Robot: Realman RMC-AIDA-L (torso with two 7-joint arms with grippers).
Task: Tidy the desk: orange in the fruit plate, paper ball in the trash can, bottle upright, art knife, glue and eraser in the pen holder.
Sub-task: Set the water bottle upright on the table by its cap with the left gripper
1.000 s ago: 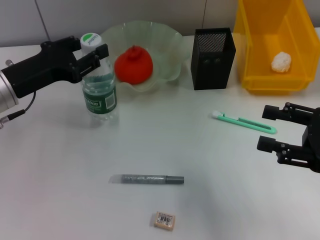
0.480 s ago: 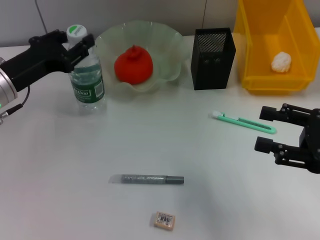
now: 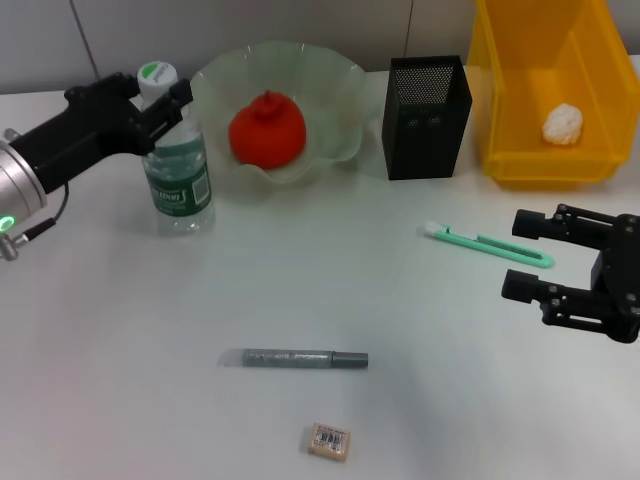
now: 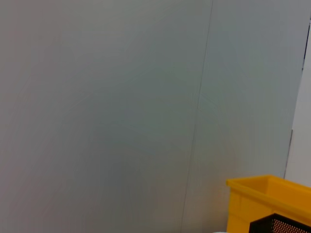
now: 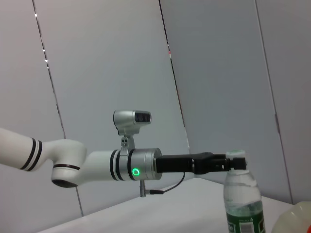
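Left gripper (image 3: 160,98): up at the far left, fingers clamped round the neck of the bottle just under the cap.
Bottle (image 3: 177,165): standing upright on the table, just left of the fruit plate's wavy rim, base on the surface; the right wrist view shows it too (image 5: 242,204).
Fruit plate (image 3: 335,100): far centre, orange (image 3: 267,129) sitting inside it.
Pen holder (image 3: 426,118): between plate and trash can, a narrow gap on either side.
Trash can (image 3: 520,120): far right corner, paper ball (image 3: 562,123) lying inside.
Right gripper (image 3: 525,255): high over the right side, jaws spread wide, holding nothing.
Art knife (image 3: 488,244): green, flat on the table, its right end just beside the gripper's far finger in the head view.
Glue (image 3: 305,357): grey stick lying across the near middle, open table all round.
Eraser (image 3: 330,440): nearest of all, close to the near edge, apart from the glue.
Table (image 3: 110,330): wide bare stretch on the near left.
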